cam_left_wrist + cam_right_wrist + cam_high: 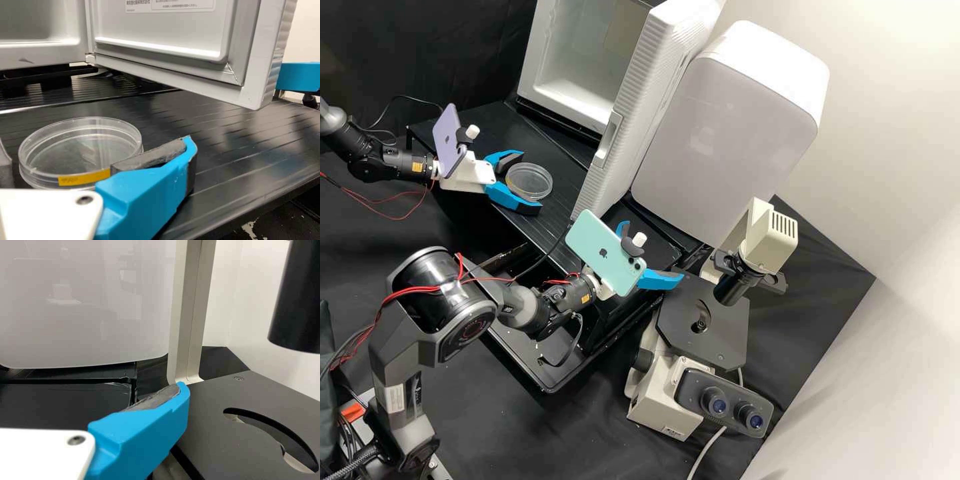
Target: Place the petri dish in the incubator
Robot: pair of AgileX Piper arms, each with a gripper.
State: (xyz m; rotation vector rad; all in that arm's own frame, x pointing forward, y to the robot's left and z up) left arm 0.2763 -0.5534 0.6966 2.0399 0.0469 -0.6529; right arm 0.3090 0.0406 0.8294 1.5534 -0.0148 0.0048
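Observation:
A clear lidded petri dish (531,181) with a yellow label (82,177) rests on the black slatted platform (493,127) in front of the white incubator (570,67). The incubator's door (640,113) stands open. My left gripper (527,181) is open, level with the platform, with one blue finger on each side of the dish. One finger pad (150,157) lies close against the dish's rim (80,150). My right gripper (655,251) is open and holds nothing. It hovers beside the microscope stage (250,415), and one blue finger (150,427) shows.
A second white unit (733,127) stands right of the open door. A microscope (700,347) with its black stage and eyepieces sits at the front right. The door's lower edge (175,65) hangs just above the platform. The right gripper's blue finger (300,77) shows past the door.

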